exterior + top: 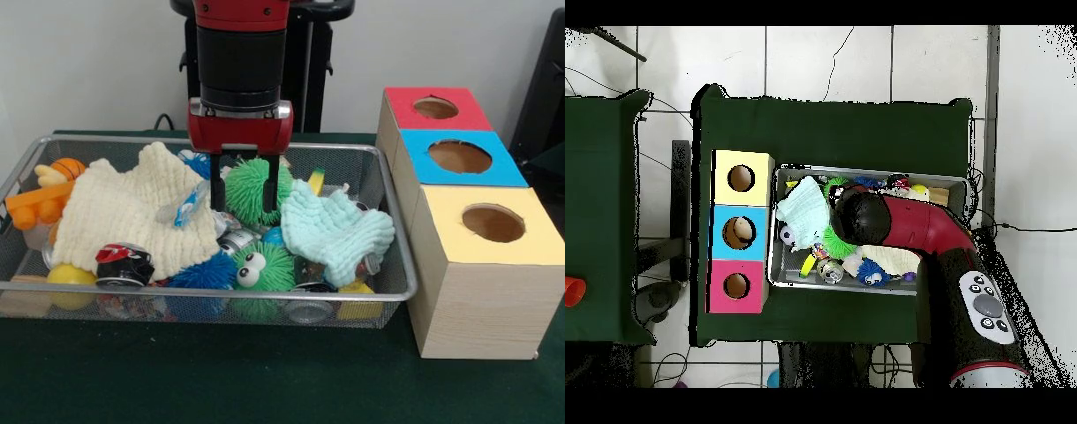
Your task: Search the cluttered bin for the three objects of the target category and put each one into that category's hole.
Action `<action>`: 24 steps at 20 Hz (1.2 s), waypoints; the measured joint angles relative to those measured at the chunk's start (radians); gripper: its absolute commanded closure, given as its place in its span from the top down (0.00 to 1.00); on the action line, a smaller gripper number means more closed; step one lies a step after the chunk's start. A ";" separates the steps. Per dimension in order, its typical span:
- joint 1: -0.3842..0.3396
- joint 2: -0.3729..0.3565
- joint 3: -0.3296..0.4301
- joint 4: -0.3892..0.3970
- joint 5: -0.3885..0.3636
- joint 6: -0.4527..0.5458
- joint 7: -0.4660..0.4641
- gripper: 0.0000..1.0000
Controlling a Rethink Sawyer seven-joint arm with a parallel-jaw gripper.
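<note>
Gripper [245,184] jaws apart, near green spiky ball [254,190] in bin [388,291]; risk: nearby blue cloth [335,231] snags, ball slips.

The front camera sits close and low; the overhead looks straight down from afar; both share the wire-mesh bin [388,291] [780,272].

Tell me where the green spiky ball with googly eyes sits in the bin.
In the front view, the green spiky ball with eyes lies against the wire bin's camera-side wall, middle, between a blue spiky ball and the pale blue cloth.
</note>
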 measured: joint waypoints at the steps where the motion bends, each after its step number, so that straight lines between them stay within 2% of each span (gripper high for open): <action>1: 0.000 0.000 0.000 0.000 0.000 0.000 0.000 1.00; 12: 0.005 -0.009 0.000 0.000 0.000 0.000 0.000 1.00; 24: 0.091 -0.052 -0.014 -0.001 0.000 0.000 0.000 1.00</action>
